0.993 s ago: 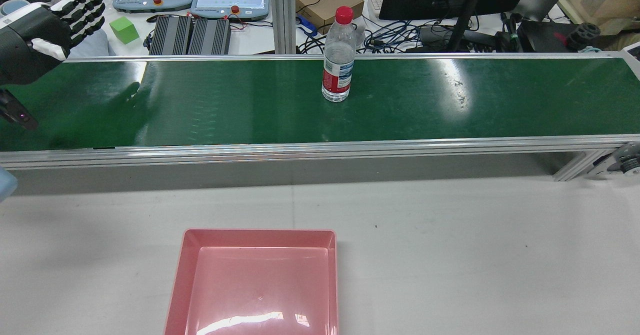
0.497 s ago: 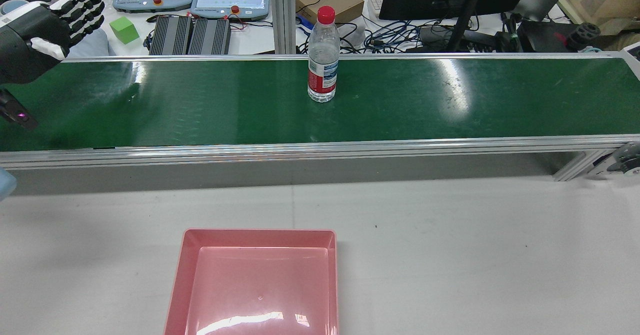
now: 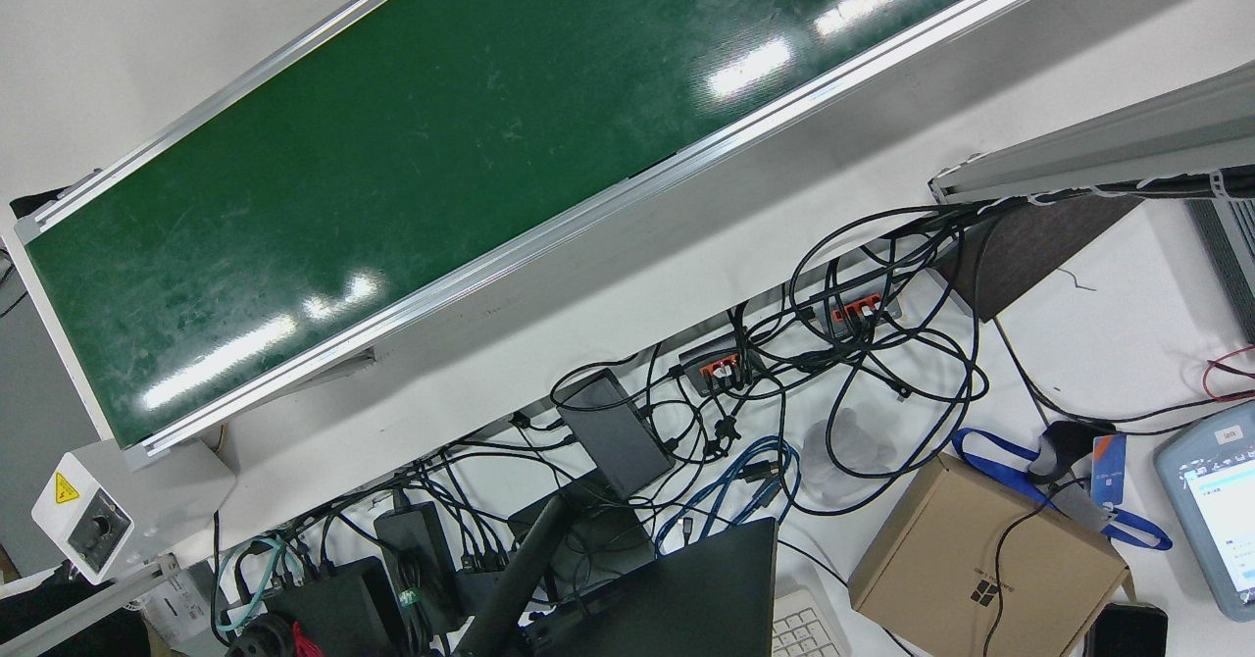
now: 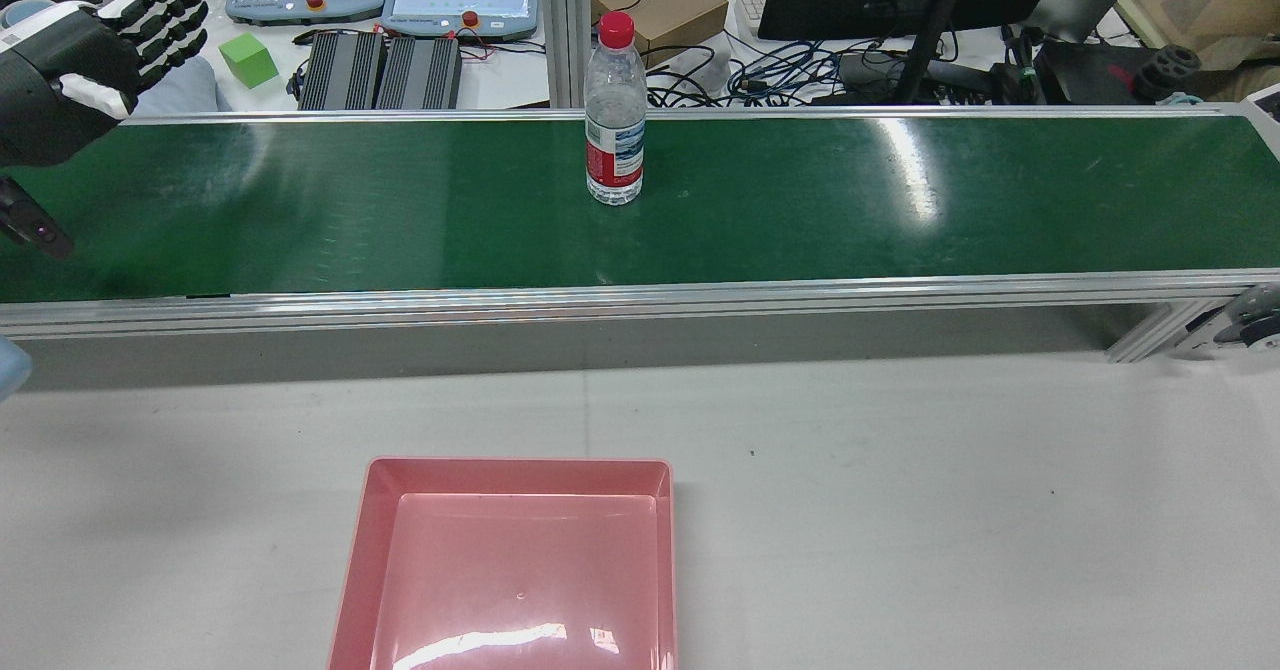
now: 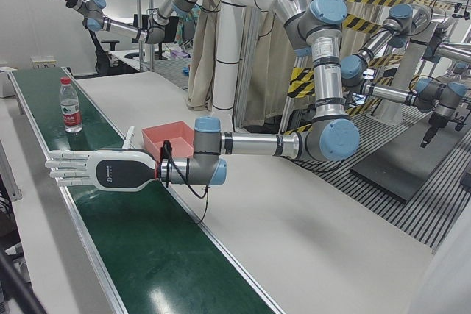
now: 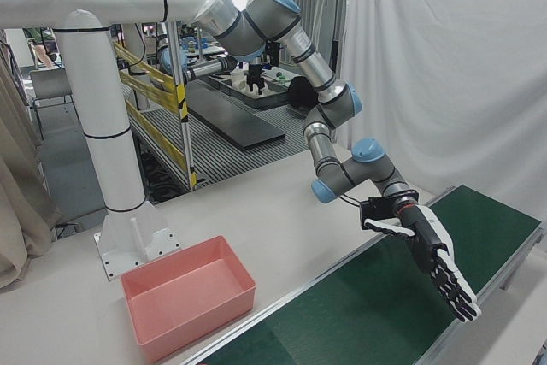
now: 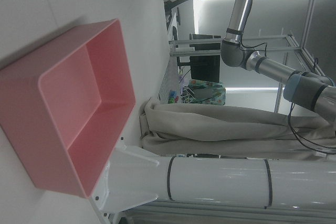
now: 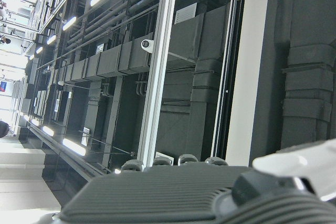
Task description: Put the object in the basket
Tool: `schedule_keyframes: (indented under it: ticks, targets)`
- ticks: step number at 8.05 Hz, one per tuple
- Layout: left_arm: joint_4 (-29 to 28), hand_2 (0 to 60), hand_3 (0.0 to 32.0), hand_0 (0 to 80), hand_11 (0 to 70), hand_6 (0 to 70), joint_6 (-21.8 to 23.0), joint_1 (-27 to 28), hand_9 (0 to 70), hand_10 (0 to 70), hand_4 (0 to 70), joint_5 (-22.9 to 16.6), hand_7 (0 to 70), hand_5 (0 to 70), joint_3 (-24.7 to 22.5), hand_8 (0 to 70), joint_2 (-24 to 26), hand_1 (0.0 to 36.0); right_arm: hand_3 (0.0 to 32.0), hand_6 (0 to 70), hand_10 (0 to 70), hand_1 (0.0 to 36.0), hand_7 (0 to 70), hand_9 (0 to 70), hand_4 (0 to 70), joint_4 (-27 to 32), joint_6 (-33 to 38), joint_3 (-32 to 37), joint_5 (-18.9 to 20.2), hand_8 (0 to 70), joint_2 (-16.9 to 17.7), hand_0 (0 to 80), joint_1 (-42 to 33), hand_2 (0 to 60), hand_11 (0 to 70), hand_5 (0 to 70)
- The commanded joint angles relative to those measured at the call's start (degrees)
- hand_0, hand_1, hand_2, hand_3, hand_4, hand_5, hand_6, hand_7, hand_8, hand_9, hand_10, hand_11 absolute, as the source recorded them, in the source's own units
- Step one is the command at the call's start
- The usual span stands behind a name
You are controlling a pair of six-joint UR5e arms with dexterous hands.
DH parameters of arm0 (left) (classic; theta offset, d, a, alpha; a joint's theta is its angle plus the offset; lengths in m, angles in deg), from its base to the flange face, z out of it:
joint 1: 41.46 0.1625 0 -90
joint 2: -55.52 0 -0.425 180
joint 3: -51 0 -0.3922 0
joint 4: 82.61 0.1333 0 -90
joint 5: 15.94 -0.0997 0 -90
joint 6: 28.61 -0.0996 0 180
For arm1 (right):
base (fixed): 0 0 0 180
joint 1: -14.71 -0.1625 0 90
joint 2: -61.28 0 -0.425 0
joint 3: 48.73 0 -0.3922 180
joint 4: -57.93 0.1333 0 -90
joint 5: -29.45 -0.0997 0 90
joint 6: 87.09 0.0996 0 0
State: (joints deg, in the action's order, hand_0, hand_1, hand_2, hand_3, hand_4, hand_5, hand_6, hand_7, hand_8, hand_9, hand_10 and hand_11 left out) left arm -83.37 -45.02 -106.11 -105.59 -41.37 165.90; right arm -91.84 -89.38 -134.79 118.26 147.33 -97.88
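- Cardboard box (image 3: 986, 557): a dark four-pane window logo with small print beside it, too small to read
- Grey control box (image 3: 96, 513) at the conveyor's end: a yellow warning triangle sticker
- Water bottle (image 4: 614, 110): red and white label, print illegible
- Teach pendant (image 3: 1211, 515): small white tag, illegible

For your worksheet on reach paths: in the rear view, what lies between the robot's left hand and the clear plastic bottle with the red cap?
Only bare green conveyor belt separates the left hand from the clear plastic bottle with the red cap; the rear view shows it.
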Motion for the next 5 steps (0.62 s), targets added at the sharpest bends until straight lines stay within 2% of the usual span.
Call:
schedule_keyframes:
  ticks: [1,5]
  targets:
    - [0.1,0.0,1.0,50.2,3.2,0.0,0.1,0.1,0.0,1.4,0.0,0.0,0.0,5.4,0.0,0.1,0.0,1.1,0.0,0.0,0.0,0.0,0.0,0.0,0.0,0.0,0.0,0.0,0.0,0.0,0.0,0.0,0.0,0.0,0.0,0.0]
    - [1.5,0.0,0.8,52.6,4.6,0.0,-0.1,0.5,0.0,2.3,0.0,0.3,0.0,5.8,-1.7,0.2,-0.1,2.3,0.0,0.0,0.0,0.0,0.0,0.0,0.0,0.0,0.0,-0.1,0.0,0.0,0.0,0.0,0.0,0.0,0.0,0.0]
